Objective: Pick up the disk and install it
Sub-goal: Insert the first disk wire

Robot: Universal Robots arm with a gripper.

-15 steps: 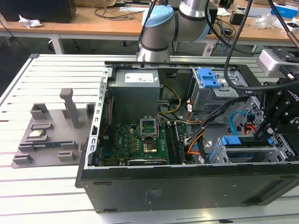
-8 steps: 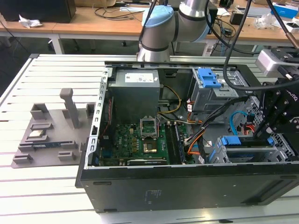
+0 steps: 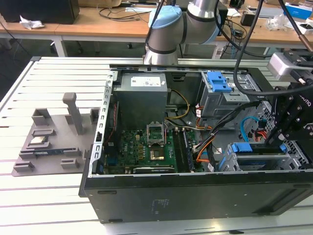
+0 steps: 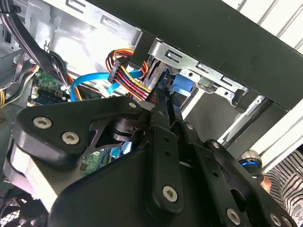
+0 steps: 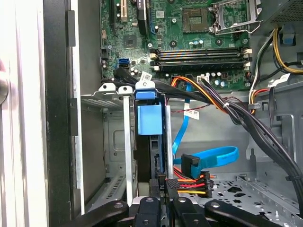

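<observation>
Black pincer [image 5: 158, 201] links sit closest to your lens, fingers closed edge-on around the disk [image 5: 150, 120], which stands upright, partly down in the bay [image 5: 116, 142] by the case wall. You appear to be mid-install. Seating it calls for a straight push along the bay rails, judging by the fit, with the cables [image 5: 199, 182] lying just beside the pincer.

Beyond the jaws lies a green motherboard [image 5: 189, 42]; a blue ribbon cable [image 5: 215, 156] loops beside them, near what may be a bundled power connector [image 5: 187, 182].
</observation>
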